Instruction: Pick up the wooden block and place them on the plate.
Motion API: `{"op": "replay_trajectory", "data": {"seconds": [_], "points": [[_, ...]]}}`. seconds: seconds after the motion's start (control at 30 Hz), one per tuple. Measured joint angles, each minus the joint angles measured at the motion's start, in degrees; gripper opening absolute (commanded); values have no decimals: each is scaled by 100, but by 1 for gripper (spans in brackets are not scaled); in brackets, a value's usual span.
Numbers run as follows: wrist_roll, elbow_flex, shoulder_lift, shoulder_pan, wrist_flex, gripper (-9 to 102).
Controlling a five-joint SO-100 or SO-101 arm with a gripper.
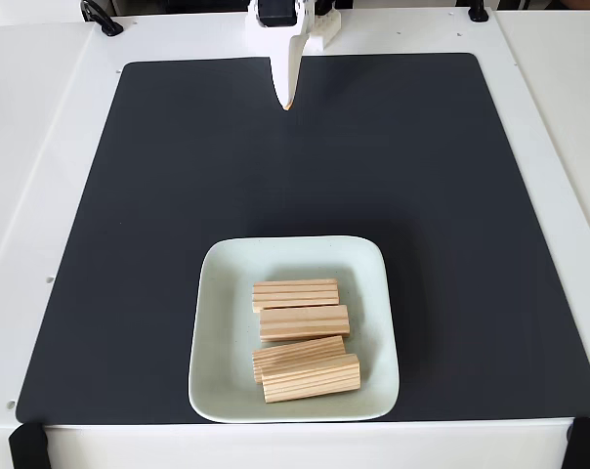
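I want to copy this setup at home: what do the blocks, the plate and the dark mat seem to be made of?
The wooden blocks look like light unfinished pine: pale tan, lengthwise grooves, no sheen. The plate seems glazed ceramic or melamine, smooth pale mint-white with a soft gloss; which one is unclear. The dark mat looks like matte rubber or foam, flat black, without reflections.

Fixed view, high over the table's near edge, looking steeply down across the black mat (422, 195), arm base opposite
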Motion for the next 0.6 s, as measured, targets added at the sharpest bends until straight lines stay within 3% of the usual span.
{"op": "replay_trajectory", "data": {"seconds": [0.6], "points": [[0, -35, 9, 0, 299, -1]]}}
